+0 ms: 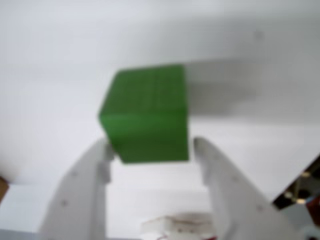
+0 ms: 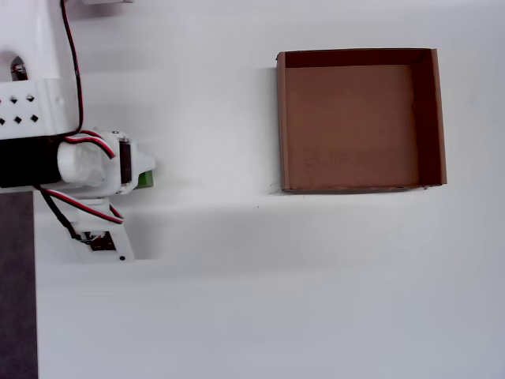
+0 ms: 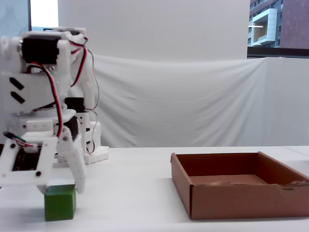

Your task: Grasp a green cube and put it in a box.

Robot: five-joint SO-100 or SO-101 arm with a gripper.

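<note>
The green cube (image 1: 147, 112) sits on the white table, blurred and close in the wrist view. My gripper (image 1: 152, 145) is open, with one white finger on each side of the cube's near end; the left finger is at the cube's edge and the right stands slightly apart. In the fixed view the cube (image 3: 60, 203) rests on the table under my gripper (image 3: 58, 188). In the overhead view only a sliver of the cube (image 2: 146, 180) shows beside the arm. The brown cardboard box (image 2: 282, 118) stands empty to the right, also in the fixed view (image 3: 231, 198).
A dark mat (image 2: 16, 284) lies along the table's left edge in the overhead view. The arm's base (image 3: 91, 145) stands behind the cube, with a white cloth backdrop (image 3: 193, 106) beyond. White table lies between the cube and the box.
</note>
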